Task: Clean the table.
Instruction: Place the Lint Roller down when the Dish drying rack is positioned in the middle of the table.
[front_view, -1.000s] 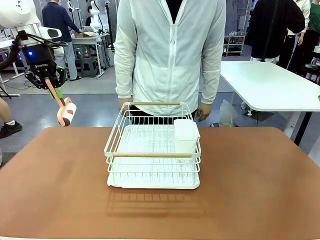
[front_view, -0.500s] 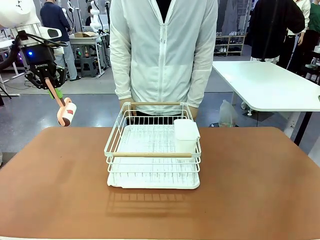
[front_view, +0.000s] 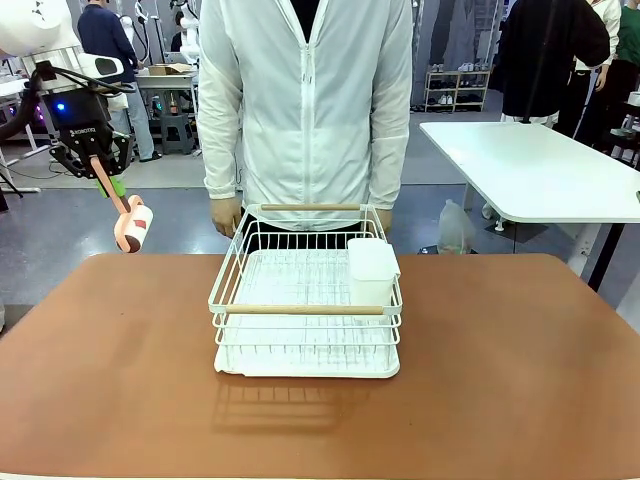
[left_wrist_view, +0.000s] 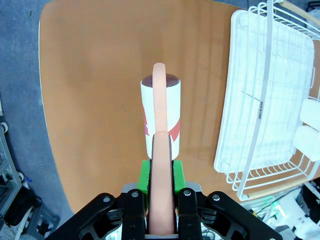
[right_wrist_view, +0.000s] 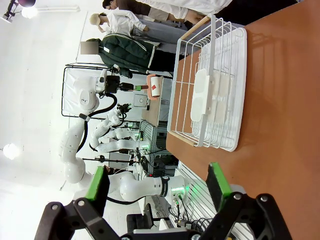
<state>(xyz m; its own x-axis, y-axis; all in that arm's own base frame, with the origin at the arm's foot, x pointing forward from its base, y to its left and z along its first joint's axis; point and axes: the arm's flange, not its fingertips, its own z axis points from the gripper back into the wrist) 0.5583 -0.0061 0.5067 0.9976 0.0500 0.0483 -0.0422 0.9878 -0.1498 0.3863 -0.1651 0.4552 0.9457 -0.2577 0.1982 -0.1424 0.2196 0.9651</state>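
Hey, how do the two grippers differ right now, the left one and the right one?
The left gripper is shut on the pink handle of a lint roller; the right gripper is open and holds nothing. The left gripper hangs over the left end of the table, with the roller pointing down at it; the right gripper looks sideways across the table at the dish rack. Both are black with green pads.

Left arm (front_view: 45, 40): white glossy shell, black wrist block with a blue LED and white ROBOTIQ lettering, black cables looped around it. Left gripper (left_wrist_view: 160, 172): black linkage fingers, round pivot screws, green pads. Right gripper (right_wrist_view: 157, 190): same black links, green pads (right_wrist_view: 96, 182) at the tips. Person (front_view: 305, 110): white zip-up jacket, long sleeves, dark top underneath.
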